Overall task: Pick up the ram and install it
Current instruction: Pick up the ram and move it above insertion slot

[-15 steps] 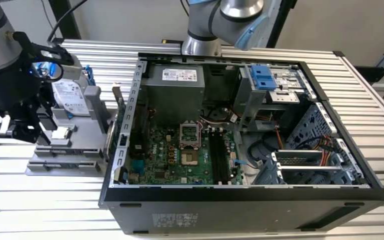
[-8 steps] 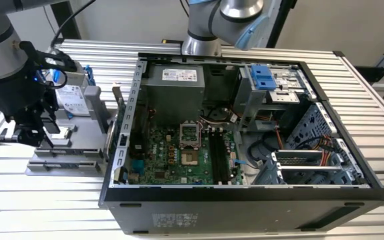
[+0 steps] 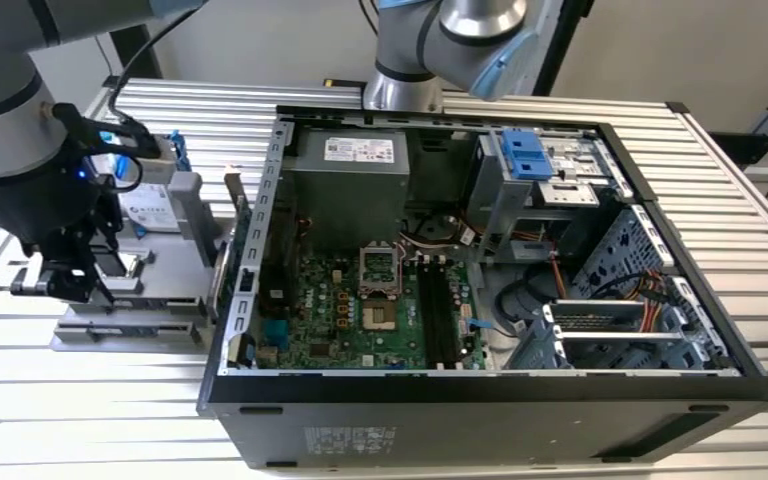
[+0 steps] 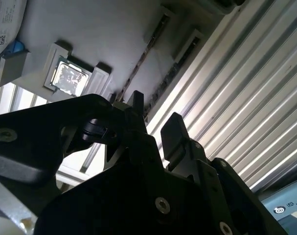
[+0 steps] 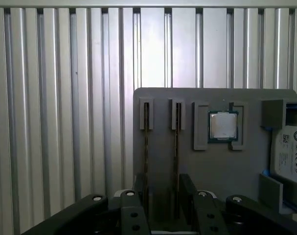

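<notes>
Two ram sticks stand on edge in narrow slots of a grey holder plate [image 5: 163, 105]. One ram stick [image 5: 176, 147] [image 4: 175, 73] runs into the gap between my fingers. The other ram stick [image 5: 146, 147] [image 4: 146, 54] lines up beside one finger [image 5: 138, 193]. My gripper [image 5: 163, 196] [image 4: 155, 122] hovers open over the plate with nothing in it. In the exterior view the gripper [image 3: 71, 285] hangs over the holder [image 3: 131, 315], on the exterior view's left of the open computer case [image 3: 491, 390].
On the holder, a square silver processor [image 5: 222, 126] [image 4: 67, 78] sits beside the ram slots, and a hard drive [image 5: 287, 152] lies further along. Inside the case, the motherboard [image 3: 344, 310] shows long black slots [image 3: 440, 305], cables and a drive cage [image 3: 544, 165]. The table [image 3: 91, 400] is ribbed aluminium.
</notes>
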